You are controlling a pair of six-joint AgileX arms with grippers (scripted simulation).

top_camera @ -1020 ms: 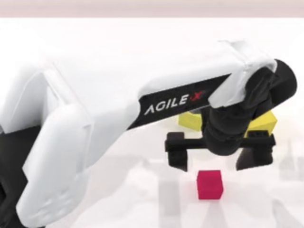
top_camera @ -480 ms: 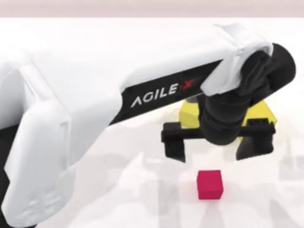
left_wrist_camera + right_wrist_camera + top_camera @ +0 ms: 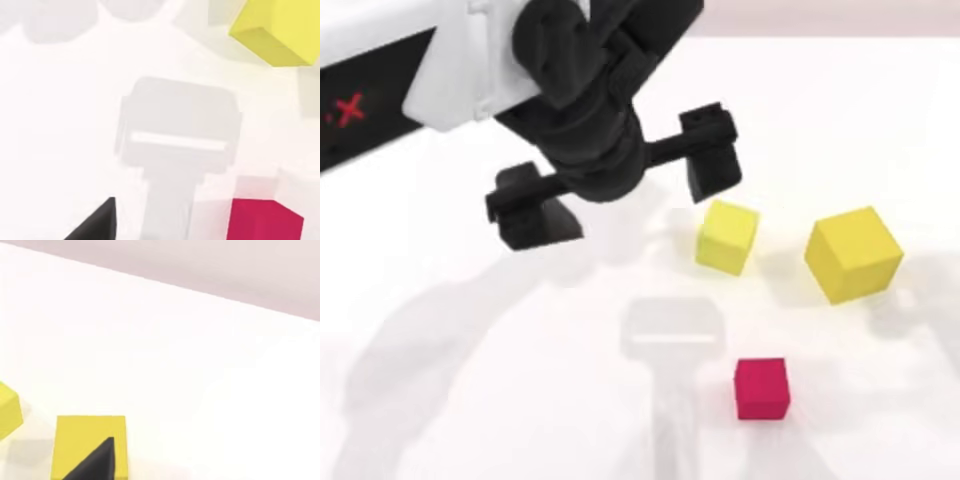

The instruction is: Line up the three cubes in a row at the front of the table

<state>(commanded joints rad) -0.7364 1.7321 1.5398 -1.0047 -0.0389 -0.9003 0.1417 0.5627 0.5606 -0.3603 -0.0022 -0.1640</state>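
Note:
The three cubes lie apart on the white table (image 3: pixel 470 400). The small magenta-red cube (image 3: pixel 762 388) is nearest the front, the smaller yellow cube (image 3: pixel 727 237) is behind it, and the largest yellow cube (image 3: pixel 853 253) is to the right. My left gripper (image 3: pixel 625 192) hangs high over the table, left of the yellow cubes, open and holding nothing. Its wrist view shows one black fingertip (image 3: pixel 97 225), the magenta-red cube (image 3: pixel 262 220) and a yellow cube (image 3: pixel 280 30). My right arm is outside the top view. Its wrist view shows one fingertip (image 3: pixel 97 462) in front of a yellow cube (image 3: pixel 90 432).
A grey shadow (image 3: pixel 670 335) falls on the table left of the magenta-red cube. The table's far edge (image 3: pixel 820 36) runs along the back. A second yellow cube (image 3: pixel 7 410) shows at the edge of the right wrist view.
My left arm has swung away from above the cubes toward the back left, uncovering both yellow cubes. Its gripper stays open. The magenta-red cube has not moved.

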